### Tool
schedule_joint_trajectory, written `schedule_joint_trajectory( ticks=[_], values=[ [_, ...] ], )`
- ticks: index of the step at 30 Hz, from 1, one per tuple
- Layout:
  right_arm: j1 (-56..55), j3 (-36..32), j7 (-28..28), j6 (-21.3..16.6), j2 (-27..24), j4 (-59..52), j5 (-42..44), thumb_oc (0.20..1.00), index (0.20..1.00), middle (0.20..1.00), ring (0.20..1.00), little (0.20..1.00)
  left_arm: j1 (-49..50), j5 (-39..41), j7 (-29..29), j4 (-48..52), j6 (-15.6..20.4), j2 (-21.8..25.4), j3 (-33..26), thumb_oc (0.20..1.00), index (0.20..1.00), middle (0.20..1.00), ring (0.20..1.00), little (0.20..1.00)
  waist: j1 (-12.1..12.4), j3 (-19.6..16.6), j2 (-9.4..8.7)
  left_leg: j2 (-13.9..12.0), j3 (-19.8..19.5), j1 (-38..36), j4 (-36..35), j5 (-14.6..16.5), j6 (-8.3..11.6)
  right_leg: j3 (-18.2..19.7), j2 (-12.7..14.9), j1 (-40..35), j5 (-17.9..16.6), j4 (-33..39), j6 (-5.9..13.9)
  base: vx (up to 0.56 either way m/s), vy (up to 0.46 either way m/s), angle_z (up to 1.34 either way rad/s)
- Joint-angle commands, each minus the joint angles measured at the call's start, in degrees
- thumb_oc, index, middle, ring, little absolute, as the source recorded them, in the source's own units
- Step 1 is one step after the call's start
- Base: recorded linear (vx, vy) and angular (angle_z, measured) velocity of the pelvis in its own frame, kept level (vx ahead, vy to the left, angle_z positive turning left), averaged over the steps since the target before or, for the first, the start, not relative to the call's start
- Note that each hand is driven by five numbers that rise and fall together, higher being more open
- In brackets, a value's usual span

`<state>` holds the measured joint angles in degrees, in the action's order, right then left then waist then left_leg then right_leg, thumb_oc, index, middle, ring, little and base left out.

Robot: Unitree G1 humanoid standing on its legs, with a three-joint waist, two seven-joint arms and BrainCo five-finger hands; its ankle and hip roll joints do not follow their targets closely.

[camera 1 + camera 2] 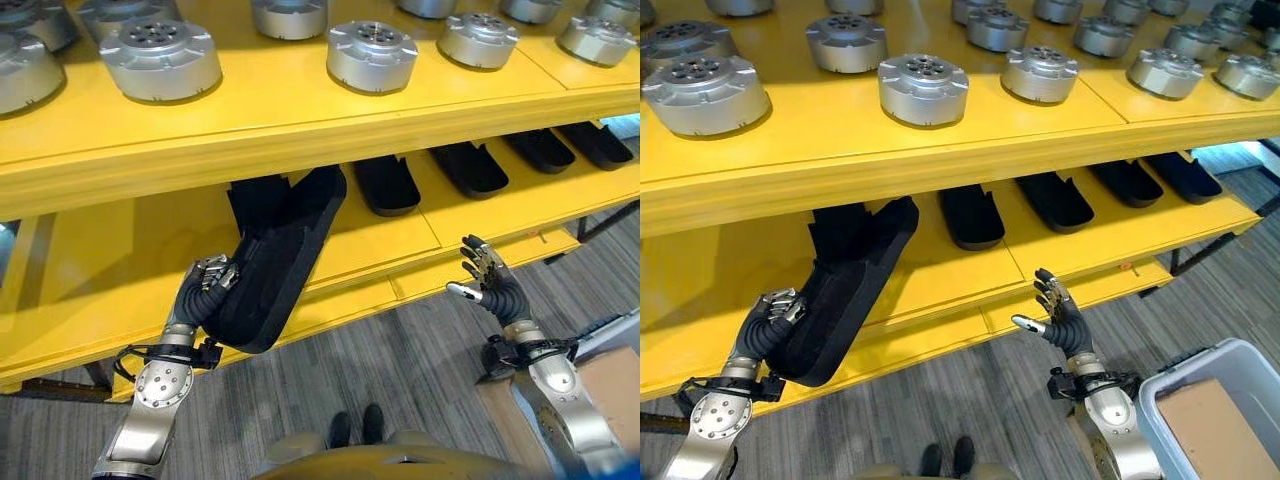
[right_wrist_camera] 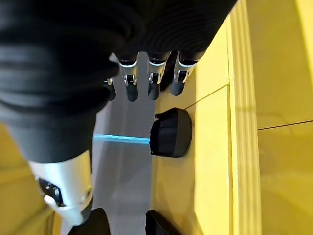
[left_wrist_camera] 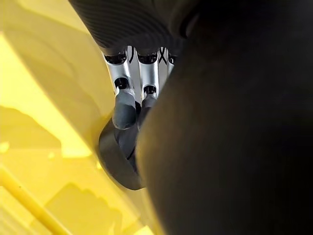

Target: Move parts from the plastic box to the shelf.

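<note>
one black part (image 1: 280, 255) in left hand (image 1: 205, 285)

Yellow shelving over a grey floor

A yellow three-tier shelf (image 1: 300, 115) spans the scene; beneath and before it lies grey wood-grain flooring (image 1: 400, 370), possibly vinyl planks, evenly lit.

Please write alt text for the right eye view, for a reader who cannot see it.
The left hand holds a long black part tilted against the middle yellow shelf, where five similar parts lie. The right hand is open, beside it.
</note>
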<state>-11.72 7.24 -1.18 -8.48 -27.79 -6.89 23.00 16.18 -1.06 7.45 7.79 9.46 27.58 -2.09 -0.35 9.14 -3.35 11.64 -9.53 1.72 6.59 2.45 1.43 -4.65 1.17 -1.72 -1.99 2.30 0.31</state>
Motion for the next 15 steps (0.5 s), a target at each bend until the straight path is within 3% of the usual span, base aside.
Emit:
schedule_joint_trajectory(
  ticks=[1, 2, 3, 4, 5, 6, 7, 8, 9, 10, 11, 13, 15],
  values=[
    [4.6, -2.7, -2.1, -4.4, -0.7, -0.2, 1.1, 1.0, 1.0, 1.0, 1.0, 1.0, -3.2, 3.4, 1.0, 6.0, 4.6, 0.8, -1.8, 0.2, 0.2, 0.2, 0.2, 0.2, -1.3, 1.2, -2.05, -12.3, 12.1, 3.9, 14.0, 5.5, -1.78, -3.3, -0.7, 2.6, 5.5, -8.3, 1.04, -0.02, 0.067, 0.46],
    [4.4, -2.6, -2.3, -4.3, -0.5, -0.2, 1.1, 1.0, 1.0, 1.0, 1.0, 1.0, -3.4, 3.4, 1.4, 6.0, 4.6, 0.8, -1.7, 0.2, 0.2, 0.2, 0.2, 0.2, -1.5, 1.1, -2.55, -15.5, 13.3, 3.7, 13.5, 5.4, -2.47, -3.8, 0.3, 2.6, 5.6, -8.6, 1.35, 0.01, 0.03, 0.63],
    [4.4, -2.6, -2.3, -4.3, -0.5, -0.2, 1.0, 1.0, 1.0, 1.0, 1.0, 1.0, -3.4, 3.4, 1.4, 6.0, 4.6, 0.8, -1.7, 0.2, 0.2, 0.2, 0.2, 0.2, -1.5, 1.1, -2.54, -15.6, 13.3, 3.6, 13.5, 5.6, -2.43, -3.7, 0.3, 2.6, 5.7, -8.8, 1.36, 0.05, 0.184, 0.54],
    [3.5, -3.0, -3.1, -4.5, -0.5, 0.1, 1.3, 1.0, 1.0, 1.0, 1.0, 1.0, -4.4, 3.3, 2.9, 5.7, 4.4, 1.0, -1.5, 0.2, 0.2, 0.2, 0.2, 0.2, -2.9, 0.2, -2.41, -28.4, 15.4, 2.3, 7.7, -2.6, -0.65, -5.7, 3.0, 3.8, 7.7, -12.4, 2.21, 0.06, 0.3, 0.48],
    [3.2, -3.0, -3.4, -4.6, -0.5, 0.3, 1.2, 1.0, 1.0, 1.0, 1.0, 1.0, -5.0, 3.3, 3.3, 5.6, 4.3, 1.3, -1.2, 0.2, 0.2, 0.2, 0.2, 0.2, -3.4, 0.1, -1.9, -33.2, 16.6, 2.0, 5.0, -7.1, 0.68, -6.4, 4.2, 4.5, 8.3, -14.0, 2.92, 0.09, 0.38, 0.58],
    [2.9, -3.0, -3.8, -4.6, -0.6, 0.6, 1.5, 1.0, 1.0, 1.0, 1.0, 1.0, -5.5, 3.3, 3.3, 5.5, 4.1, 1.6, -0.9, 0.2, 0.2, 0.2, 0.2, 0.2, -3.3, -0.2, -1.05, -35.2, 15.5, 1.1, 1.3, -11.8, 2.27, -6.7, 4.5, 5.5, 9.4, -16.0, 3.21, 0.07, 0.283, 0.73],
    [2.7, -3.0, -3.9, -4.7, -0.5, 0.6, 1.6, 1.0, 1.0, 1.0, 1.0, 1.0, -6.1, 3.3, 3.5, 5.4, 4.1, 1.8, -0.7, 0.2, 0.2, 0.2, 0.2, 0.2, -3.1, -0.4, -0.31, -35.8, 13.7, 0.0, -2.4, -14.7, 3.48, -6.7, 4.7, 6.5, 10.1, -18.2, 3.49, 0.11, 0.246, 0.68],
    [3.1, -2.4, -3.8, -4.8, -0.4, 0.8, 1.6, 1.0, 1.0, 1.0, 1.0, 1.0, -6.9, 3.1, 4.0, 5.2, 4.3, 1.9, -0.2, 0.2, 0.2, 0.2, 0.2, 0.2, -2.4, -0.4, 0.25, -35.0, 9.8, -0.8, -3.9, -15.5, 4.4, -5.8, 5.1, 6.8, 10.6, -19.6, 4.05, 0.11, 0.244, 0.31],
    [3.2, -2.3, -3.7, -4.6, -0.2, 0.9, 1.9, 1.0, 1.0, 1.0, 1.0, 1.0, -7.1, 3.1, 4.1, 5.1, 4.2, 1.6, -0.3, 0.2, 0.2, 0.2, 0.2, 0.2, -1.6, -0.4, 0.41, -33.2, 5.8, -1.4, -3.1, -13.1, 5.18, -4.6, 5.6, 6.7, 10.9, -20.0, 4.51, 0.07, 0.186, -0.11],
    [3.3, -2.4, -3.7, -4.6, -0.2, 0.9, 1.9, 1.0, 1.0, 1.0, 1.0, 1.0, -7.2, 3.1, 4.1, 5.1, 4.2, 1.7, -0.3, 0.2, 0.2, 0.2, 0.2, 0.2, -1.7, -0.3, 0.41, -33.1, 5.6, -1.1, -2.9, -13.2, 5.13, -4.7, 5.6, 6.8, 10.6, -19.9, 4.51, 0.1, 0.258, -0.27],
    [3.9, -2.7, -3.4, -4.3, 0.1, 0.9, 2.2, 1.0, 1.0, 1.0, 1.0, 1.0, -6.8, 3.3, 3.6, 5.3, 4.1, 1.2, -0.8, 0.2, 0.2, 0.2, 0.2, 0.2, -1.8, -0.9, 0.87, -30.6, 5.0, -1.7, -2.0, -6.2, 5.33, -3.9, 7.4, 6.2, 11.0, -20.9, 5.44, 0.08, 0.294, -0.31],
    [3.6, -3.5, -3.5, -4.3, 0.7, 0.6, 1.6, 1.0, 1.0, 1.0, 1.0, 1.0, -7.4, 3.4, 3.2, 5.3, 4.5, 1.5, -0.3, 0.2, 0.2, 0.2, 0.2, 0.2, -2.1, -1.0, 1.15, -29.7, 8.3, -2.2, -1.9, -2.8, 5.64, -4.6, 9.9, 5.4, 11.0, -21.3, 6.71, 0.09, 0.346, 0.09],
    [3.4, -3.7, -3.7, -4.1, 1.5, 0.6, 1.5, 1.0, 1.0, 1.0, 1.0, 1.0, -7.8, 3.3, 3.0, 5.4, 4.6, 2.4, -0.3, 0.2, 0.2, 0.2, 0.2, 0.2, -2.0, -1.3, 1.17, -28.4, 8.7, -2.2, -1.1, -1.2, 5.52, -5.0, 11.1, 4.5, 9.9, -20.6, 7.58, 0.07, 0.278, 0.39]
  ],
)
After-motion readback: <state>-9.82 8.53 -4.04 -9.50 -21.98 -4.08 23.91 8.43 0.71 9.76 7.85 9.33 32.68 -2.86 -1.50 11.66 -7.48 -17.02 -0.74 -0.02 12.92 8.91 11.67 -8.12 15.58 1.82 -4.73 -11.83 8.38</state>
